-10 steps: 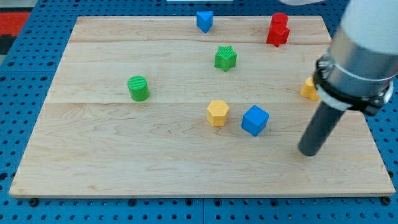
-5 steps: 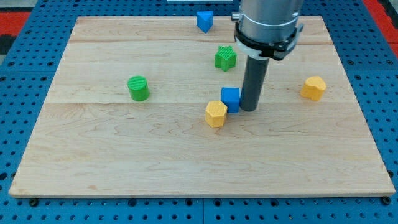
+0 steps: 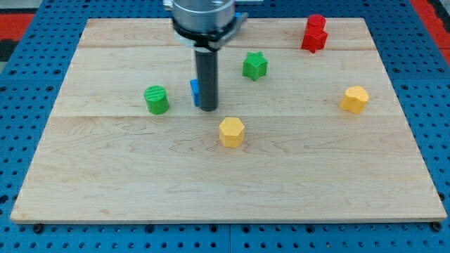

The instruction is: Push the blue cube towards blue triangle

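The blue cube sits near the middle of the board, mostly hidden behind my rod; only a sliver shows on the rod's left side. My tip rests on the board right against the cube's right side. The blue triangle is almost wholly hidden behind the arm at the view's top; only a small blue corner shows there.
A green cylinder stands left of the cube. A yellow hexagonal block lies below and right of my tip. A green star is to the upper right. A red block and another yellow block are at the right.
My tip has swept from the right side to the middle-left, pushing the blue cube left and up. The yellow hexagon was nudged down and left. The arm now covers the blue triangle.
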Robot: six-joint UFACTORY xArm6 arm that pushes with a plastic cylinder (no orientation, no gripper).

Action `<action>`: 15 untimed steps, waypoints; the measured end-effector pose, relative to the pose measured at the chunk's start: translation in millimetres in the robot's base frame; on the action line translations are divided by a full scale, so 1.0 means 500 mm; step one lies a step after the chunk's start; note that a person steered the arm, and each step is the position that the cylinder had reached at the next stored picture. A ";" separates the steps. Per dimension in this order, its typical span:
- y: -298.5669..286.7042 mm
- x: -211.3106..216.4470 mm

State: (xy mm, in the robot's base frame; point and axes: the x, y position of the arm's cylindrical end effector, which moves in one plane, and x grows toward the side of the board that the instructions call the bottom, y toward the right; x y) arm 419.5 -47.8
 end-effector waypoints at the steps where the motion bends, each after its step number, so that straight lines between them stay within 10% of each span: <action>1: -0.058 -0.021; 4: -0.067 -0.182; 7: 0.049 -0.088; 10: 0.038 -0.274; 15: -0.014 -0.316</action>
State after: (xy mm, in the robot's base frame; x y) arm 261.3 -54.8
